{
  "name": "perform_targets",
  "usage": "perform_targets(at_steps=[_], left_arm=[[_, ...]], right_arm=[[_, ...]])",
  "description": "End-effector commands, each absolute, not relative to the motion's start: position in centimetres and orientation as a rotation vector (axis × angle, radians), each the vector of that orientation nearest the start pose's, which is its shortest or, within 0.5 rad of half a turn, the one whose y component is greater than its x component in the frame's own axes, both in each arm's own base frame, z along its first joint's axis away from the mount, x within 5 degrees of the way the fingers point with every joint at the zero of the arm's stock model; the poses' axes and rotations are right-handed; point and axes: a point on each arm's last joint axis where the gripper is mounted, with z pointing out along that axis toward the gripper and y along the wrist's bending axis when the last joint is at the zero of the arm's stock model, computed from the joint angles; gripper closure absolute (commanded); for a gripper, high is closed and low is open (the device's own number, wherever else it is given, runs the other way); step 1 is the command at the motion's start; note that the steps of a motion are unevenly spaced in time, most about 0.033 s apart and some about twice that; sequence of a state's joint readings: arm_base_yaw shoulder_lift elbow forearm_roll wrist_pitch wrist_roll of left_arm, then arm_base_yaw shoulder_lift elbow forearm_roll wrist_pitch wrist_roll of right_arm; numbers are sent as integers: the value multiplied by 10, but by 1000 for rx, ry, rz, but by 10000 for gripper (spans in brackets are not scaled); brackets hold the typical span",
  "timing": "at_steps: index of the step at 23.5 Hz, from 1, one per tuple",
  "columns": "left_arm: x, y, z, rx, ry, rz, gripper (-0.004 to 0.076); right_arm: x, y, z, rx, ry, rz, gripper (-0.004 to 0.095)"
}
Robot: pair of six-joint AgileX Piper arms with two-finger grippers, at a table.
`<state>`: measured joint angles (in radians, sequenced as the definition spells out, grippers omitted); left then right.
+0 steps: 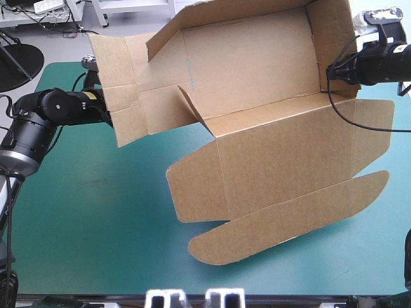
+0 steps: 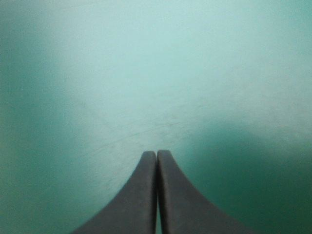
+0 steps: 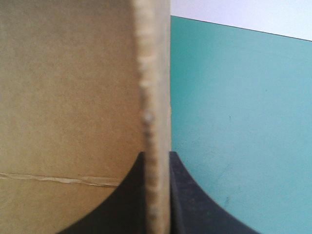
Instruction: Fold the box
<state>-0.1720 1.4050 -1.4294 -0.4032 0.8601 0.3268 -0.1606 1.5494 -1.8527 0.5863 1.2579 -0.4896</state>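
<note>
Box [image 1: 257,147] of brown board stands on the bench [image 1: 90,224] toward its far right corner in the high view, far walls raised and lid flaps flat toward the near edge, with bare room along the left and near sides. In the left wrist view, the left pincer [image 2: 156,158] is closed to a point and empty, only teal-green cover [image 2: 156,73] ahead. In the right wrist view, the right pincer [image 3: 157,155] is clamped on a wall's edge, likely to steady it upright for tucking.

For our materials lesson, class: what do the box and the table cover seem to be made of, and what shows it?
The box: brown corrugated cardboard, matte; its cut edge looks rough and layered. The table cover: smooth teal-green sheet, perhaps vinyl or rubber; the look leaves it open.
</note>
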Motion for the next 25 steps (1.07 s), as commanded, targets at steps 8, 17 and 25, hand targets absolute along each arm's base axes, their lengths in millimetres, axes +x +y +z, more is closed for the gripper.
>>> perform_targets(at_steps=[8,17,25], left_arm=[[270,-114,448,592,1856,-971,734],[261,-121,462,623,1720,-1166,732],[253,-125,475,602,1598,-1361,703]], right_arm=[[298,-8,484,-356,2208,315,928],[299,-7,485,-343,2197,327,928],[300,-6,487,-337,2177,333,928]])
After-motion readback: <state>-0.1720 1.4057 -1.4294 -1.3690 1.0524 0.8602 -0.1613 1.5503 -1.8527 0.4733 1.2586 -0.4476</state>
